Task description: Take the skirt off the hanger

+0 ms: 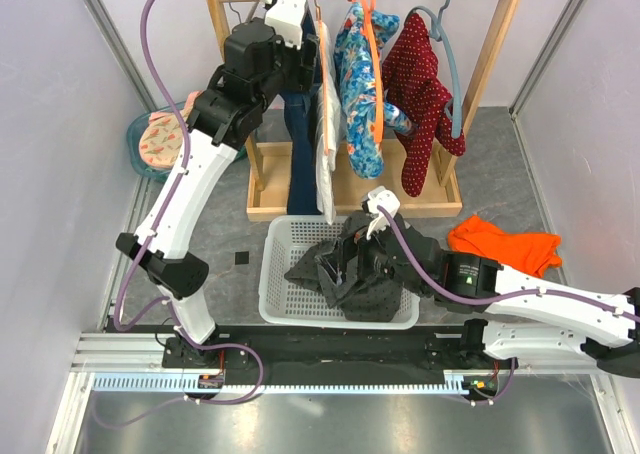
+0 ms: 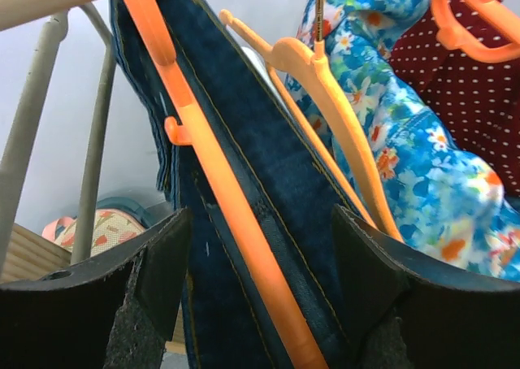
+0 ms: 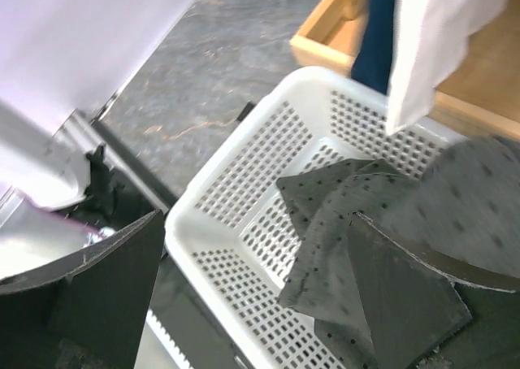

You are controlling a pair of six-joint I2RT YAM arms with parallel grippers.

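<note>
The dark navy denim skirt hangs from the wooden rack on an orange hanger. In the left wrist view the skirt's waistband runs along the hanger's arm. My left gripper is raised to the rack. It is open, and its jaws stand on either side of the hanger arm and waistband without touching them. My right gripper is open and empty, and hovers over the white basket.
A dark grey dotted garment lies in the basket. On the rack hang a white garment, a blue floral one on another orange hanger, and a red dotted one. An orange cloth lies at the right.
</note>
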